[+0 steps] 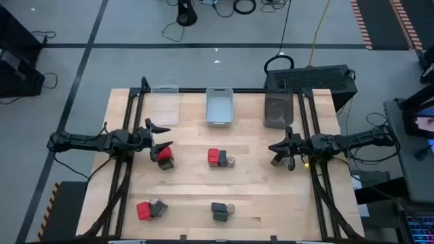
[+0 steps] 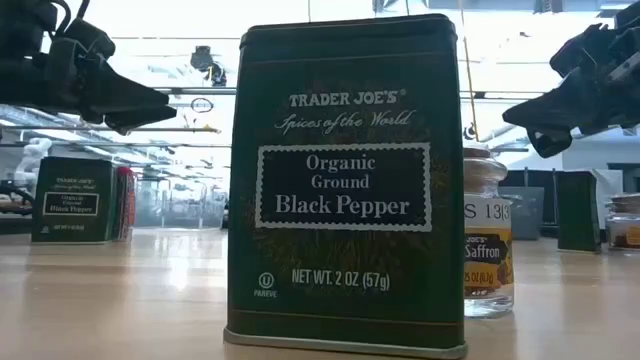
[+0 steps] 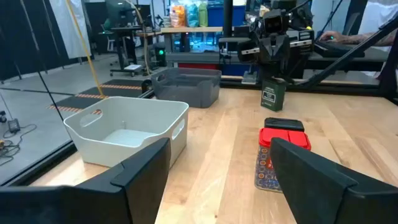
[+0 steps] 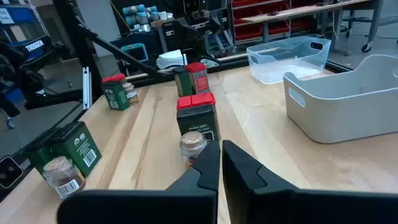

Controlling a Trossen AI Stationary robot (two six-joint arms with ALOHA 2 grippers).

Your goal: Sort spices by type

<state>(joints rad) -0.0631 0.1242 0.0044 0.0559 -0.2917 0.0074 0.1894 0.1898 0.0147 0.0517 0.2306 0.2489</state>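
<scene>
The spices stand in small groups on the wooden table (image 1: 258,196). They are red tins, dark tins and small jars. One group (image 1: 164,157) is beside my left gripper (image 1: 161,137), one (image 1: 219,158) is at the centre, and two (image 1: 149,209) (image 1: 221,211) are toward the near edge. My left gripper (image 3: 217,180) is open above the table, and a red-lidded tin (image 3: 283,140) shows just ahead of its fingers. My right gripper (image 1: 278,152) (image 4: 221,165) is shut and hangs above a dark tin (image 3: 272,93) (image 2: 578,210) and a small jar, clear of them.
Three bins stand along the far edge: a clear one (image 1: 165,103), a white one (image 1: 219,106) and a dark grey one (image 1: 278,110). Black frame rails (image 1: 129,169) (image 1: 315,176) run down both sides. Bare wood lies between the groups.
</scene>
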